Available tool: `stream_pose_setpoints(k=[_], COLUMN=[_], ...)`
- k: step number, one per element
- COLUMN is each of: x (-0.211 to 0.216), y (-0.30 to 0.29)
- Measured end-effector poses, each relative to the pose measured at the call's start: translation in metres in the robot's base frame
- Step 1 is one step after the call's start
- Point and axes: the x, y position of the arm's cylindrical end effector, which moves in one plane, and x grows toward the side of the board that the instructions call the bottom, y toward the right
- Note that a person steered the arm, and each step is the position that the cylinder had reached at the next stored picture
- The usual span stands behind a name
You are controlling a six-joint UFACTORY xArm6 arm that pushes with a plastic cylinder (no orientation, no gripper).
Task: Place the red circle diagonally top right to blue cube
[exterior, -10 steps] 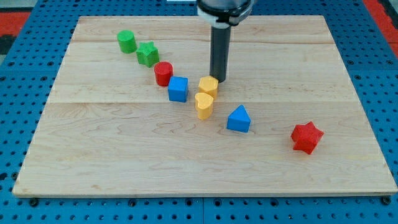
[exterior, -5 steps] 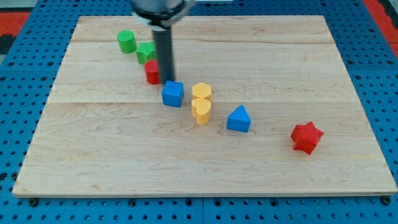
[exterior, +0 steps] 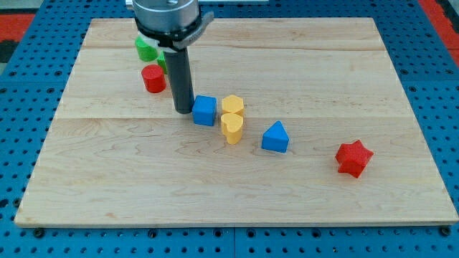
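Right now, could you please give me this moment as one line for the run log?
my tip: just left of blue cube | red circle: upper left of cube, apart | goal: not met

I see the red circle (exterior: pixel 153 78), a short upright cylinder, lying flat on the board toward the view's upper left. The blue cube (exterior: pixel 204 110) sits apart from it, down and to the view's right.
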Motion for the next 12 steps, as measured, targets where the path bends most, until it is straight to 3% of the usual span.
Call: stream_pose_setpoints(k=[1,2,3,4,6,8,9,10,11,12], x=[0.023,0.034,0.027,-0.016,-0.096,-0.056,-0.033,-0.009,-0.021,-0.038], y=[0.009,-0.045,-0.117,-0.158,-0.084,-0.022,-0.078,-0.043,-0.029,0.021])
